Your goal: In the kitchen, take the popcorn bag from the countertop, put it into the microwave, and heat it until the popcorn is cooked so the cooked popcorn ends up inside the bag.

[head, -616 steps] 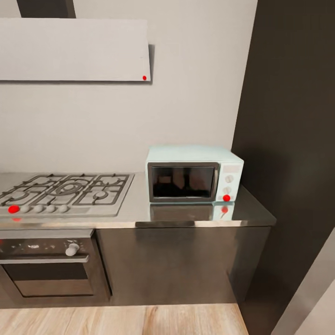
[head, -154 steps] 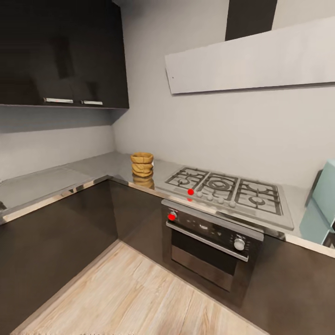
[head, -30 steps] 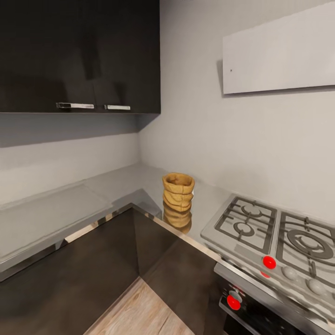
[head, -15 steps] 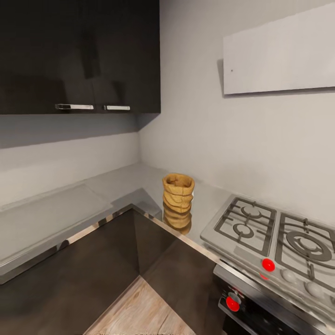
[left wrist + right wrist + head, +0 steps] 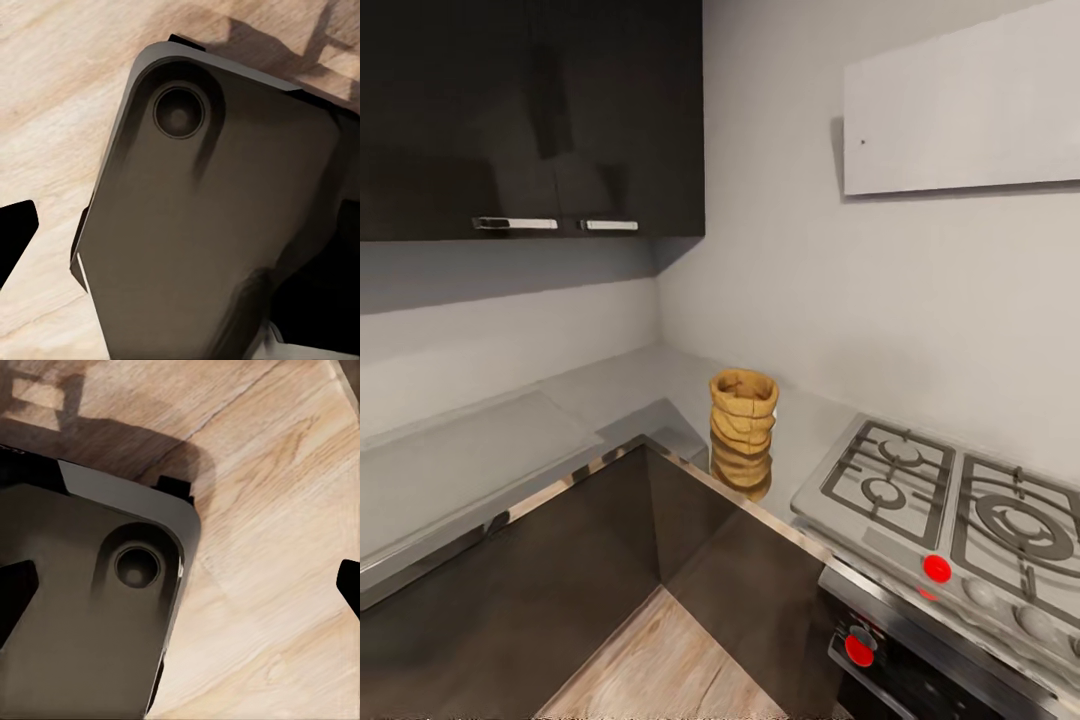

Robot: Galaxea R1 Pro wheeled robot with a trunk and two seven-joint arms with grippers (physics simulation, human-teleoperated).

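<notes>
Floor (image 5: 285,585): pale wood planks are seen beneath both wrist cameras, with the robot's dark base (image 5: 210,225) in front.
End effectors: whether released or clenched cannot be told; dark tips are glimpsed at the frame edges, nothing is seen held.
Bench (image 5: 610,385): glossy grey corner slab over dark cabinet fronts.
Popcorn bag (image 5: 742,430): found upright on the bench, near its front edge, just beside the gas hob (image 5: 950,500).
Bag contents: not visible past the rolled rim.
Risk: the tall, soft bag is judged liable to tip or crumple under an off-centre grasp.
Risk: spillage is judged possible if tilted.

Golden-brown popcorn bag (image 5: 743,428), grey countertop (image 5: 610,390)
</notes>
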